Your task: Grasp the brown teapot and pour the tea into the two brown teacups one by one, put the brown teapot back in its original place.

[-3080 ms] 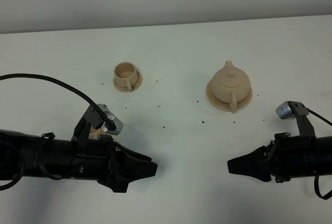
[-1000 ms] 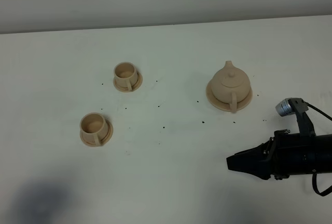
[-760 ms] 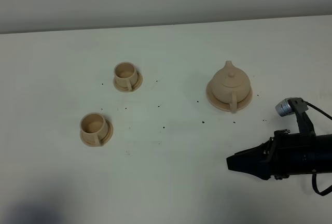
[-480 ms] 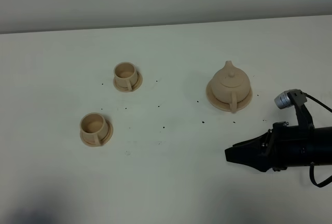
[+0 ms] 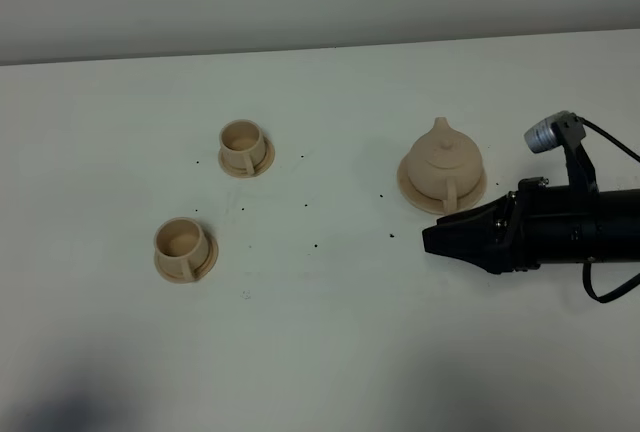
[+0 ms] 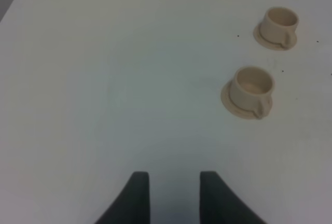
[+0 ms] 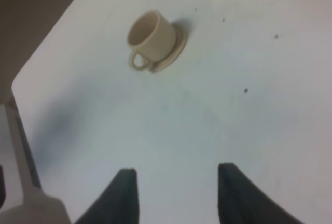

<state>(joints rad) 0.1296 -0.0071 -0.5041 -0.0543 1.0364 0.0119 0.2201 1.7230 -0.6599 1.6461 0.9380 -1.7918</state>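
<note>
A white bench (image 5: 330,352) carried everything. Nearest, the left hand (image 6: 170,180) hung open and empty. The right hand (image 5: 430,240), fingers partly open and holding nothing, lay just short of the teapot (image 5: 441,160), which sat on its saucer (image 5: 481,185). Well to the left stood the near cup (image 5: 182,244), with the far cup (image 5: 242,142) behind it.

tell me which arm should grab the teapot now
Right. The right gripper sits open and empty close beside the brown teapot, on its handle side. The left gripper, also open, does not show in the high view at all, so it is farther off.
</note>
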